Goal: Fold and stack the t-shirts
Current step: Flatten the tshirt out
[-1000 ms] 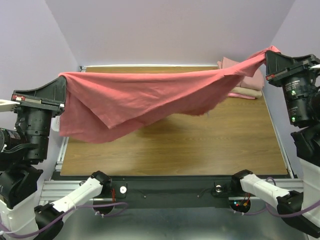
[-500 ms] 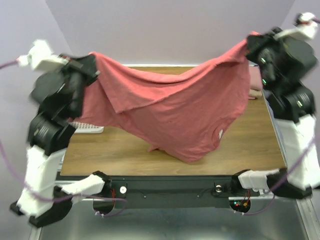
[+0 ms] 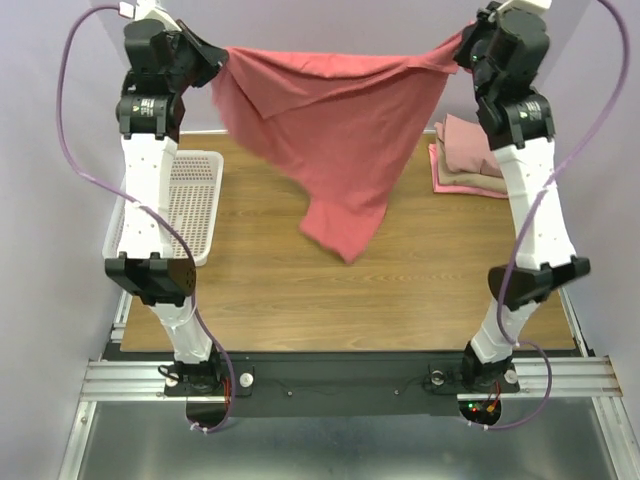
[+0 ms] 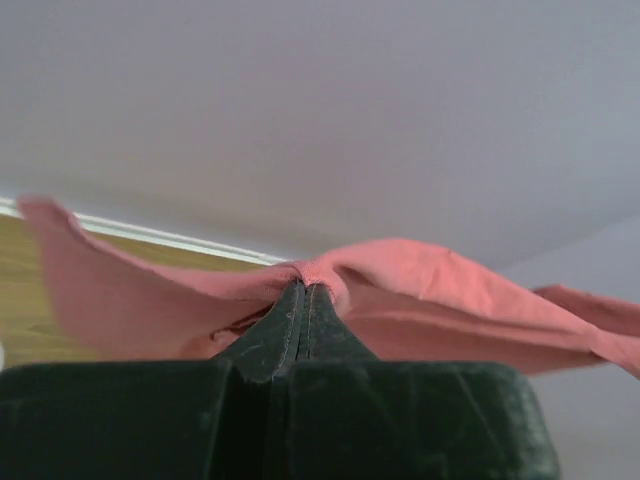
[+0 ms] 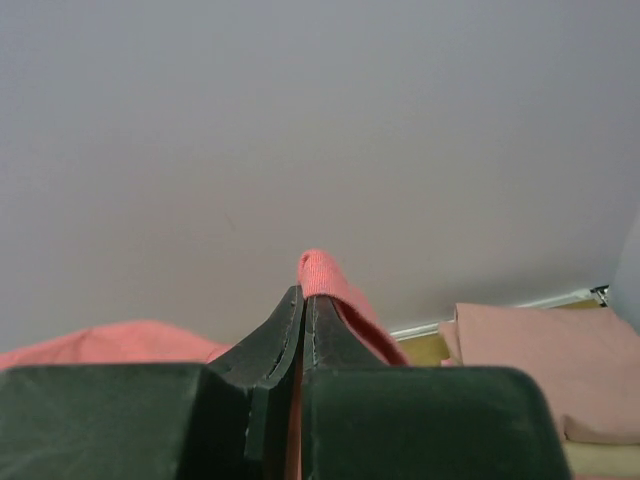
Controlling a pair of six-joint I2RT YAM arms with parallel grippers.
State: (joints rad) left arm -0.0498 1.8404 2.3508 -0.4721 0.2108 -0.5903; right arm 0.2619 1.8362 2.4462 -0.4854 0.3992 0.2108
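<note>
Spreading step: left gripper [image 3: 218,62] and right gripper [image 3: 462,48] each clenched on the red shirt [image 3: 340,130], held high. Next, lay it flat (clear of the far-right stack [image 3: 468,152]).

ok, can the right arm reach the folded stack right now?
Probably not: the right end effector is shut on the coral-red shirt, held high with the left end effector. The folded stack lies uncovered nearby, but that arm is busy.

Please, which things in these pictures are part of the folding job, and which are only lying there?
Part of the job: coral-red shirt, held up by the left end effector and right end effector; stack of folded shirts.
Only lying about: white mesh basket, on the wooden table.
</note>
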